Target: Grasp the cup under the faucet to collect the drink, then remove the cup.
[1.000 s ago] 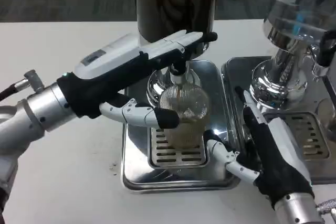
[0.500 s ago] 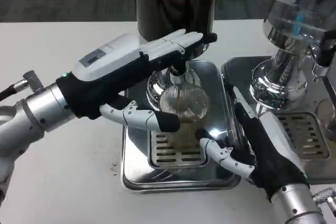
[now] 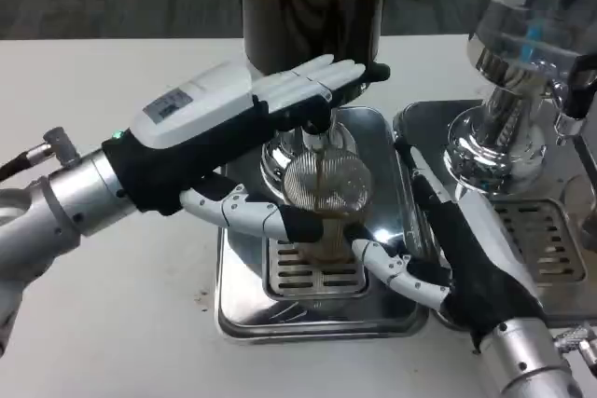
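The cup [image 3: 326, 207], a clear ribbed glass holding brownish liquid, stands at the centre of the frame on the slotted grate of a steel drip tray [image 3: 242, 309]. It sits directly below the faucet [image 3: 315, 128] of the dark drink dispenser [image 3: 312, 2] at the top centre. A thin brown stream runs from the faucet into the mouth of the cup.

The left hand [image 3: 252, 123] enters from the left of the frame. Its extended fingers lie across the front of the dispenser above the faucet, ending in a black fingertip at the upper right. Its thumb curves underneath and ends against the left side of the cup. The fingers are held together, and whether the thumb presses the cup cannot be determined.

The right hand [image 3: 462, 258] enters from the lower right of the frame. Its fingers are extended along the right rim of the tray, and its thumb reaches left to the lower right side of the cup. The hand is open and is not closed around the cup.

A second chrome dispenser [image 3: 522, 62] stands on its own tray [image 3: 560, 240] at the right of the frame. Both trays rest on the white table [image 3: 112, 323].
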You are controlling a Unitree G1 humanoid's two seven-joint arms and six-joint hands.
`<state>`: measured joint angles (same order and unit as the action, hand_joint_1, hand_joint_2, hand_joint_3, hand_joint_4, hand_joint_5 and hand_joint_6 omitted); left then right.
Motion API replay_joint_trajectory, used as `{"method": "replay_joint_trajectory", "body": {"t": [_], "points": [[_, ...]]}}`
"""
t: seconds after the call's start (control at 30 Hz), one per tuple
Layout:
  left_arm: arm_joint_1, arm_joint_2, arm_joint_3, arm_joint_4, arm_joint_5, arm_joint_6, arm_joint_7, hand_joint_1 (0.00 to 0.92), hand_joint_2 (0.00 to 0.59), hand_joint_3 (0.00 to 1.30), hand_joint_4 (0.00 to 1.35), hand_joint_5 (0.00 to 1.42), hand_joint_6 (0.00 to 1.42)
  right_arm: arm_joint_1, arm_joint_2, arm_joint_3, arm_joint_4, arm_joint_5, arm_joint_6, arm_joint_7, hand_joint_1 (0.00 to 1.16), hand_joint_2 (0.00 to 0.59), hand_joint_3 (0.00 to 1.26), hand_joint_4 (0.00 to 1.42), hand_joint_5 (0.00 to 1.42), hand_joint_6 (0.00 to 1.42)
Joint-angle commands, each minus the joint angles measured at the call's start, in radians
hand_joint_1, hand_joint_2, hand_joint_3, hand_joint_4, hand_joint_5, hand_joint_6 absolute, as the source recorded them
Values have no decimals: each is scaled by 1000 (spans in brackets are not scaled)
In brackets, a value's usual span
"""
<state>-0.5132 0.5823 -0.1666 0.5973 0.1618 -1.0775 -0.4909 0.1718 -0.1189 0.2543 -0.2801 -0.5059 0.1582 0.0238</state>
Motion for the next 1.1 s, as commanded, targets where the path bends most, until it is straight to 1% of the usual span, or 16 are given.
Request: {"method": "replay_joint_trajectory", "body": {"t": [0.03,0.37,0.63,1.1], "points": [[15,16,-30,-3,38,-9,-17,0,68,49,0,0,103,-12,-2,0,10,12,10,6,572,307,0,0,0,0],[17,23,-37,-7,37,-11,-12,0,68,49,0,0,103,-31,-7,5,20,32,15,17,576,308,0,0,0,0],[19,23,-33,-9,30,-16,-6,0,76,57,0,0,103,-48,-10,8,38,51,2,24,578,303,0,0,0,0],[14,25,-32,-1,35,-11,-1,0,78,66,0,0,103,-75,-13,7,75,79,-21,20,583,313,0,0,0,0]]}}
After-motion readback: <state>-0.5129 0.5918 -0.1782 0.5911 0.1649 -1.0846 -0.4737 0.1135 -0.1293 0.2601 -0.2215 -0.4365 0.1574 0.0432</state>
